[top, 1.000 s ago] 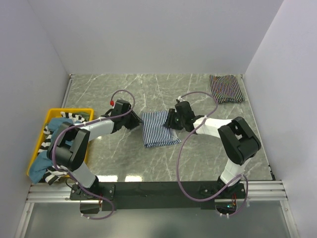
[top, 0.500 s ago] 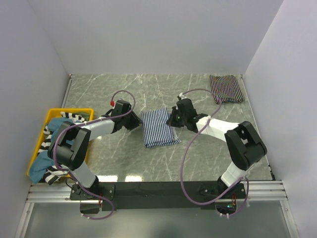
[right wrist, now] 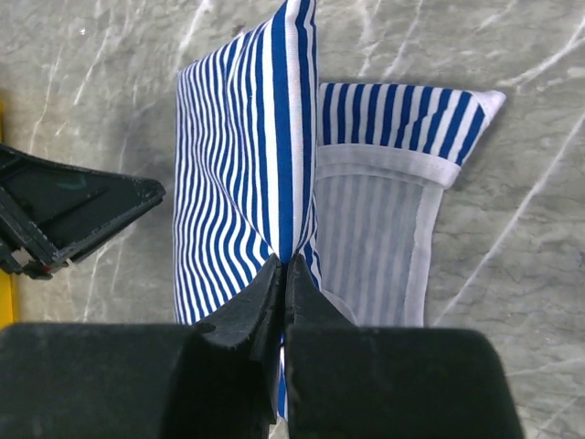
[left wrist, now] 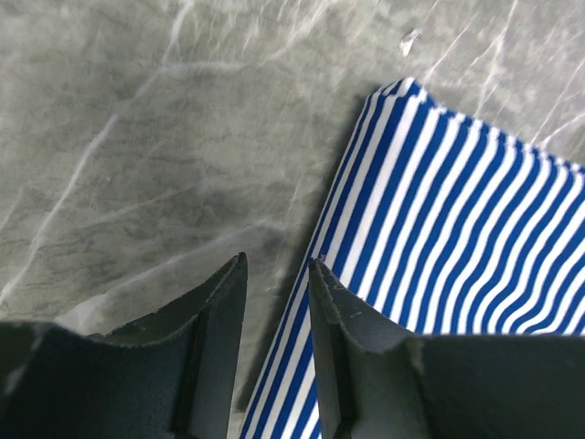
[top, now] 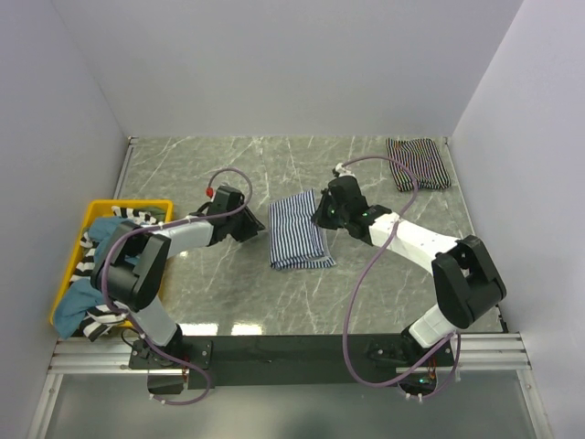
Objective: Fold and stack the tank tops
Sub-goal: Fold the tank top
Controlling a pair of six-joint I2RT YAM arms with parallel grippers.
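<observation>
The blue-and-white top (top: pixel 297 233) lies at the middle of the counter (top: pixel 219 169), already narrowed to a strip running roughly from 12 to 6 o'clock. The right hand (right wrist: pixel 282 263) is clenched on a pinch of its cloth near the strip's 2 o'clock edge. Its wrist view shows the fabric drawn up into a sharp ridge between the fingers, with a white-trimmed layer lying flat just beside it. Holding the top by a raised crease like this looks meant to carry one layer over the other for a further fold.

The left hand (left wrist: pixel 277 263) sits low at the strip's 9 o'clock edge. Its fingers are a little apart, with only counter and the very hem of the stripes showing between them, so it grasps nothing. Placed there, it probably serves as a stop, so the cloth does not slide over the smooth stone when the other side is pulled.

A dark-striped top (top: pixel 419 163) rests folded at the counter's far 1 o'clock corner, well apart from the work, and that seems to be where the stack will grow. A yellow bin (top: pixel 128 205) at 9 o'clock holds a heap of tops (top: pixel 101 233) not yet folded. By that count the job looks early: one done, one in hand, several waiting. The likely trouble is the ridge slipping, which would land the fold crooked.
</observation>
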